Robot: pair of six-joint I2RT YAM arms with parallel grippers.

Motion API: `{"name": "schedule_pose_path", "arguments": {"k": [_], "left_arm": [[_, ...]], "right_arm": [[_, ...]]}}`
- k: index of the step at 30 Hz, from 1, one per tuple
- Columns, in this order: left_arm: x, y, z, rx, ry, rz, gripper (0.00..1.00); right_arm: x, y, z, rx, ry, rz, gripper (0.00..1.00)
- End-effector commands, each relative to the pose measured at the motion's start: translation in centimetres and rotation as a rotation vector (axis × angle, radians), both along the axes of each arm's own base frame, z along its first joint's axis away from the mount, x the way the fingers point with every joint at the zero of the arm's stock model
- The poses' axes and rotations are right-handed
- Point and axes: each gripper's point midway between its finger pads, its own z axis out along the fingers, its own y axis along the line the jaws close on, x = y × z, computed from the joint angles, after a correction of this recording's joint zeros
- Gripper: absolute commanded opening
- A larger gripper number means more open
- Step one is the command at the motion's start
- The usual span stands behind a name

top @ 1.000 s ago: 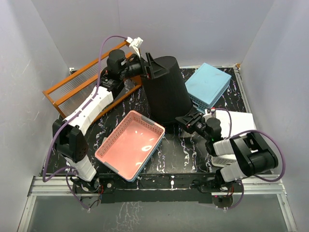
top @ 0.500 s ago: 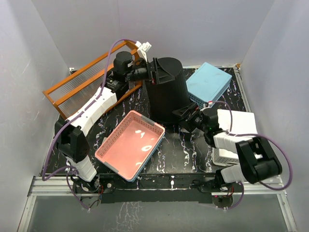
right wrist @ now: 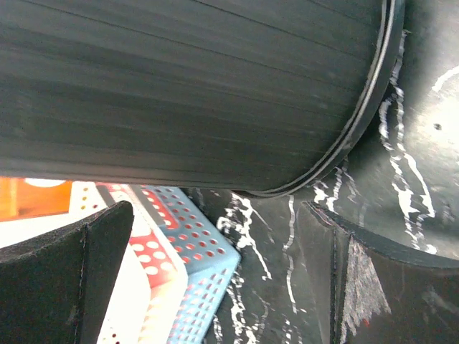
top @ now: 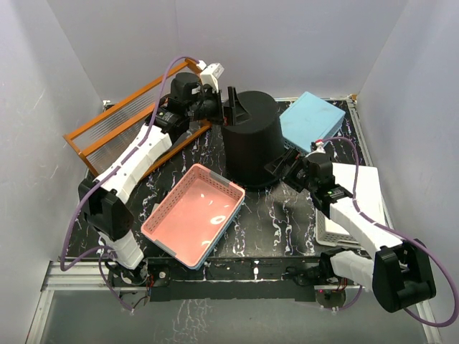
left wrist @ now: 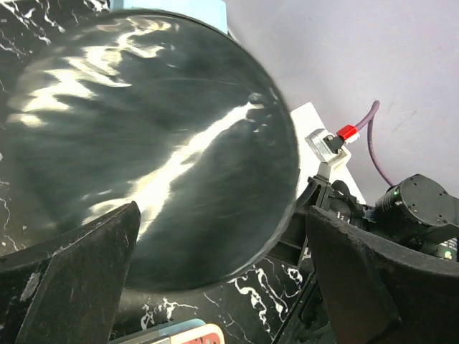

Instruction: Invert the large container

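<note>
The large container point(top: 251, 143), a tall round black bin, stands mouth down at the back middle of the table with its flat base on top. My left gripper point(top: 233, 109) is open beside the base's upper left edge. In the left wrist view the glossy base point(left wrist: 143, 143) fills the frame ahead of the wide-spread gripper point(left wrist: 222, 287), with no visible contact. My right gripper point(top: 281, 168) is open at the bin's lower right rim. In the right wrist view the ribbed wall and rim point(right wrist: 179, 86) run just above the gripper point(right wrist: 215, 287), which holds nothing.
A pink perforated basket point(top: 192, 215) lies front left of the bin; its corner point(right wrist: 165, 272) shows between my right fingers. A light blue box point(top: 310, 123) sits at the back right, a white basket point(top: 351, 208) under the right arm, and an orange-framed rack point(top: 118, 125) at the back left.
The bin has gone from leaning to standing almost straight on its mouth. My right gripper has opened, let go of the rim and drawn back a little. The left gripper stayed open by the base.
</note>
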Motion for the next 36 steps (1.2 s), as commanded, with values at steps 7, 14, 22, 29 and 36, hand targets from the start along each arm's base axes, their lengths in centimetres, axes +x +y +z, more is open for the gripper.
{"name": "schedule_pose_path", "arguments": {"k": [7, 14, 22, 29, 36], "left_arm": [[-0.6, 0.6, 1.5, 0.027, -0.006, 0.008, 0.99], [-4.9, 6.6, -0.3, 0.130, 0.032, 0.185, 0.99], [-11.0, 14.8, -5.1, 0.268, 0.115, 0.409, 0.99], [-12.8, 15.7, -9.2, 0.309, 0.245, 0.440, 0.99], [-12.9, 19.1, -8.1, 0.331, 0.114, 0.569, 0.99]], "right_arm": [[-1.8, -2.7, 0.0, -0.282, -0.051, 0.071, 0.98], [-0.7, 0.3, 2.3, -0.148, -0.178, 0.165, 0.98], [8.9, 2.3, 4.0, -0.026, -0.254, 0.014, 0.98], [13.0, 3.5, 5.0, 0.001, -0.265, 0.004, 0.98], [6.1, 0.3, 4.6, -0.284, -0.233, 0.106, 0.98]]}}
